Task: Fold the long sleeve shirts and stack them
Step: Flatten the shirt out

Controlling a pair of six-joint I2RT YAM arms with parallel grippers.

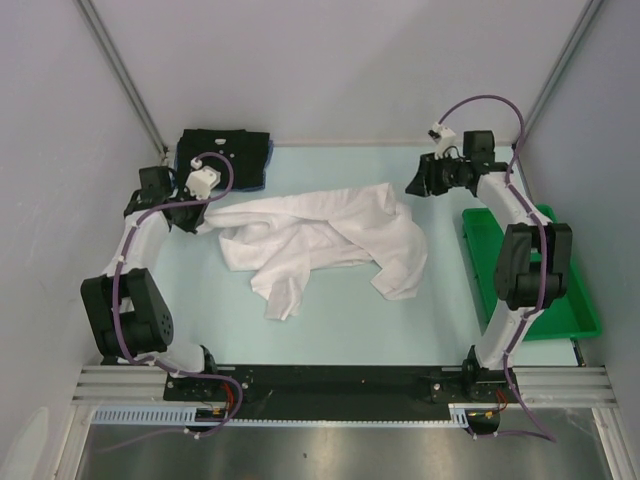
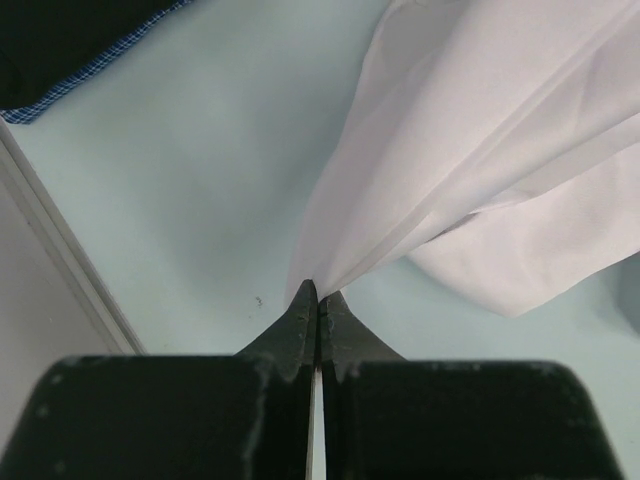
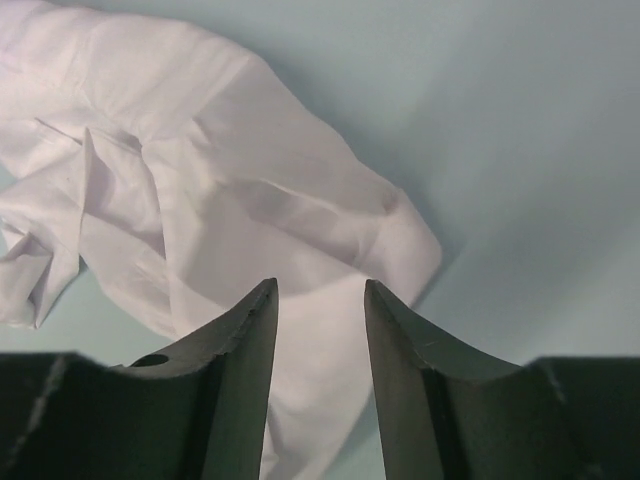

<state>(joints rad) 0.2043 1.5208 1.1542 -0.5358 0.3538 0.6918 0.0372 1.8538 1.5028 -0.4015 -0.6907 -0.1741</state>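
table (image 1: pixel 330 320): pale green, holds everything
white shirt (image 1: pixel 320 235): crumpled at mid-table, spread left to right
green tray (image 1: pixel 482 250): right side, well apart from the shirt
black shirt (image 1: pixel 225 150): far left corner, lying on blue shirt (image 1: pixel 268 165)
left gripper (image 2: pixel 318 295): pinched tight on the white shirt's left edge
right gripper (image 3: pixel 320 290): jaws apart, over the white shirt's far right end; contact unclear

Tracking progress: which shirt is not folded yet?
The white shirt, crumpled mid-table, pinched by the left end effector; the black shirt lies folded atop the blue shirt, far left.
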